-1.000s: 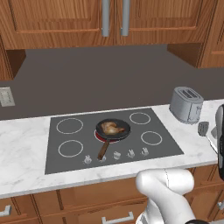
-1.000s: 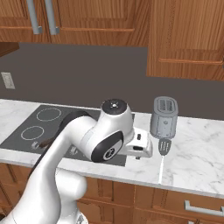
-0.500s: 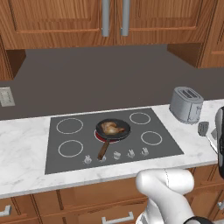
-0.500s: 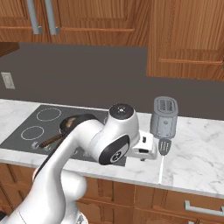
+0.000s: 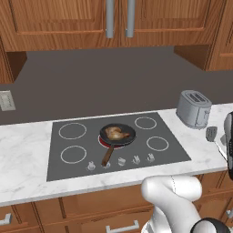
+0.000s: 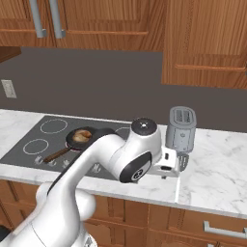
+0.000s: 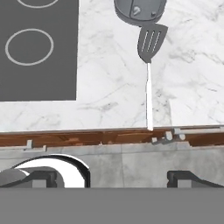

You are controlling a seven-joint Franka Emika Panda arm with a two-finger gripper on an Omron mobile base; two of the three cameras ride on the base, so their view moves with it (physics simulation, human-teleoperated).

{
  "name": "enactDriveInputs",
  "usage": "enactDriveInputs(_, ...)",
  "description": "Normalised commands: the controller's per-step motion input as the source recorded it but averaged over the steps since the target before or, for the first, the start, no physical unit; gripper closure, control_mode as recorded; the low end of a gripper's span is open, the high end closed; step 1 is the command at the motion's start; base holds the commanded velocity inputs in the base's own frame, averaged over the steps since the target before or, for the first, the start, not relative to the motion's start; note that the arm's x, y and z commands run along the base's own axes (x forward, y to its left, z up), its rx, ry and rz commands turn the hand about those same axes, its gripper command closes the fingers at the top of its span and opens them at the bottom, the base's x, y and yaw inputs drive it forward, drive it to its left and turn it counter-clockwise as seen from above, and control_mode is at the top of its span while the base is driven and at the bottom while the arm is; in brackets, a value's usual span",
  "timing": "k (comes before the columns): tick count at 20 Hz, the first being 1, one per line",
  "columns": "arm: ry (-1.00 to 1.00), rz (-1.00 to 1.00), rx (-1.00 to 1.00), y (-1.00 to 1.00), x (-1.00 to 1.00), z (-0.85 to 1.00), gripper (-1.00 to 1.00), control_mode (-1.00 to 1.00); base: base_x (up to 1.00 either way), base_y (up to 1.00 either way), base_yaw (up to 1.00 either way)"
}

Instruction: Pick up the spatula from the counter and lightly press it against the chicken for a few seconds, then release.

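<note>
The gripper (image 7: 114, 177) hangs above the front edge of the counter, its two dark fingertips (image 7: 41, 176) set wide apart and empty. Just beyond, the spatula (image 7: 148, 87) lies flat on the white marble counter (image 7: 109, 92). Its thin white handle reaches the edge and its slotted grey head points away. The head ends at the foot of a silver toaster (image 7: 140, 8); whether they touch is unclear. Beside them lies the dark cooktop (image 7: 39, 57). Farther along it, a black pan (image 5: 117, 135) holds the browned chicken (image 5: 116, 132), well apart from the spatula. From the right base view, the white arm hides part of the cooktop.
</note>
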Motion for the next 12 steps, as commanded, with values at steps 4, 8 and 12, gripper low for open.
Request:
enactDriveInputs(4, 0.00, 0.00, 0.01, -0.12, 0.20, -0.23, -1.00, -1.00, 0.00, 0.00, 0.00)
enactDriveInputs(8, 0.01, 0.00, 0.01, -0.12, 0.23, -0.22, -1.00, -1.00, 0.00, 0.00, 0.00)
enactDriveInputs(12, 0.01, 0.00, 0.02, -0.16, 0.22, -0.20, -1.00, -1.00, 0.00, 0.00, 0.00)
